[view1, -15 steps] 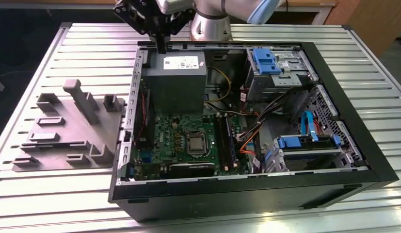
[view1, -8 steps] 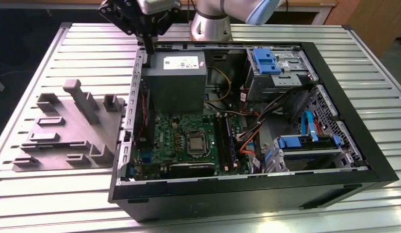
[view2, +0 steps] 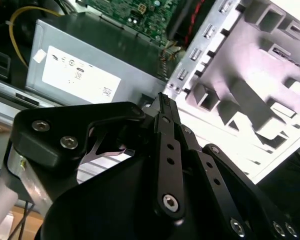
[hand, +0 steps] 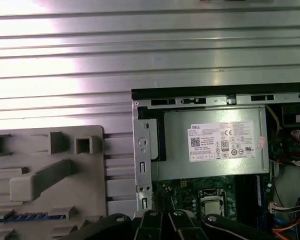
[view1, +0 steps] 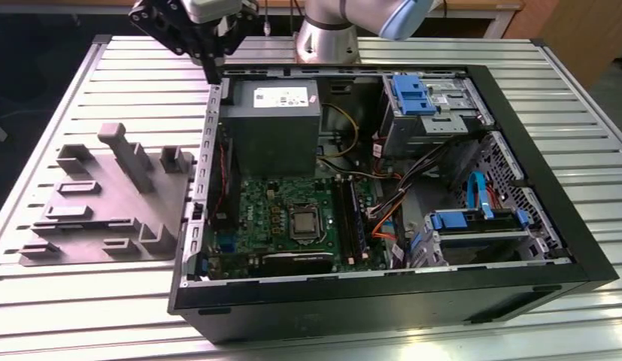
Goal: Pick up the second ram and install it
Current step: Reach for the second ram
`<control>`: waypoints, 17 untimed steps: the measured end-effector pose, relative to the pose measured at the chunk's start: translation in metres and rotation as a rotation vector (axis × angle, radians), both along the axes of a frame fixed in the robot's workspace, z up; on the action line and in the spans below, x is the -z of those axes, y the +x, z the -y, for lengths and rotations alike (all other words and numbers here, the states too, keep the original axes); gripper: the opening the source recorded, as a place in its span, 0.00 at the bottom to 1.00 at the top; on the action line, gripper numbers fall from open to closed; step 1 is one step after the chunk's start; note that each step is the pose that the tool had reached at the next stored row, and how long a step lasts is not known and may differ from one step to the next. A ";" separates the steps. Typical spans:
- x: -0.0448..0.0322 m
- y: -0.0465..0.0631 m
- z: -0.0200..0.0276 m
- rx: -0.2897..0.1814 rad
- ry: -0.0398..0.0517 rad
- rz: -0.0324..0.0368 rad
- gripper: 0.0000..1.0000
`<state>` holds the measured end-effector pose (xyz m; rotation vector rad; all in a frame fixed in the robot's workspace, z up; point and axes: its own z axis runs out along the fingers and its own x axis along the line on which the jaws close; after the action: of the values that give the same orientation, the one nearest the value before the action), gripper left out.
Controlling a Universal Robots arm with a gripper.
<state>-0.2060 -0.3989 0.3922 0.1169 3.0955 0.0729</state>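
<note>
One gripper (view1: 212, 71) is noted in the exterior view, hanging above the rear corner of the open computer case (view1: 391, 301) on the exterior view's left, just over the power supply (view1: 275, 124). In the second wrist view the gripper (view2: 162, 100) is seen with its black fingers drawn together to a point; nothing is held between them.

The second ram (hand: 29, 217) is found in the first wrist view as a thin blue-green strip lying in a slot of the grey fixture plate (hand: 90, 200), which sits on the slatted aluminium table (hand: 140, 50) beside the case. The strip is well apart from the gripper and untouched.

Step in hand, as judged: the reach toward the strip.
- The fingers would have to be parted before descent.
- The grip is best taken at mid-length, across the flat faces, so the strip is not tilted when lifted.
- A straight pull out of the slot is advised, so that the contact edge is not scraped.
- The long black memory slots (view1: 353, 214) beside the processor socket (view1: 305, 223) lie close to loose cables; clearance there should be watched.

Writing: a white label (hand: 222, 141) with dark print, a barcode and small round marks is carried on the power supply; its wording is left untranscribed. No other legible print is noted.
</note>
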 end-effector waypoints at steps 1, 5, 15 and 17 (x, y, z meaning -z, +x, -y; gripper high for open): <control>0.0001 -0.002 0.0000 0.000 0.0000 0.0003 0.10; 0.0010 -0.011 0.0000 0.000 0.0001 0.0009 0.10; 0.0078 -0.028 0.0029 0.000 0.0001 0.0009 0.10; 0.0094 -0.032 0.0039 0.000 0.0001 0.0009 0.10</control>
<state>-0.2385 -0.4029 0.3828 0.1166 3.0946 0.0731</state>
